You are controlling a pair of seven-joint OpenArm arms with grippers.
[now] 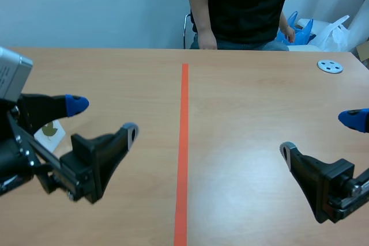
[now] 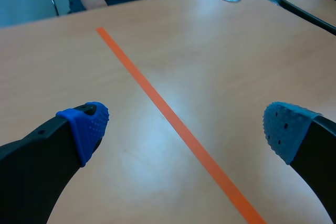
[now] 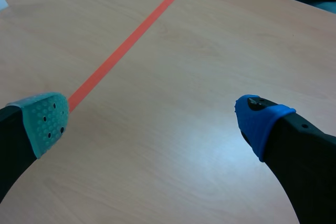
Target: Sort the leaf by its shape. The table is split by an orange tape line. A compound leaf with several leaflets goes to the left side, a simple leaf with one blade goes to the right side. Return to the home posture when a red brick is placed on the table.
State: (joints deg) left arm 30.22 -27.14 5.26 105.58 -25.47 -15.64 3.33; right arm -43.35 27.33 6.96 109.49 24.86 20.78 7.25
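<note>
Presently both arms are hovering low over the pale wooden surface (image 1: pixel 253 108), one on each side of the long orange tape line (image 1: pixel 184 142). The left gripper (image 1: pixel 104 118) is standing with its fingers wide apart and is holding nothing. The right gripper (image 1: pixel 320 135) is standing the same way, also with nothing between the pads.

Just behind the left gripper, a small white card (image 1: pixel 57 140) is lying on the left half and is carrying a small olive-yellow shape (image 1: pixel 50 131). A finger is partly hiding it, so I cannot tell if it is a leaf, which way it is pointing, or how its long axis is running. No other leaf and no red brick are showing.

To my judgement the sorting is not yet beginning: the robot is waiting for a leaf. The next move is asking for a clear view of the blade count, then a descent with fingers apart.

Farther away, a grey round disc (image 1: pixel 330 66) is lying near the right far corner, and a person in a dark top (image 1: pixel 236 4) is sitting across.
</note>
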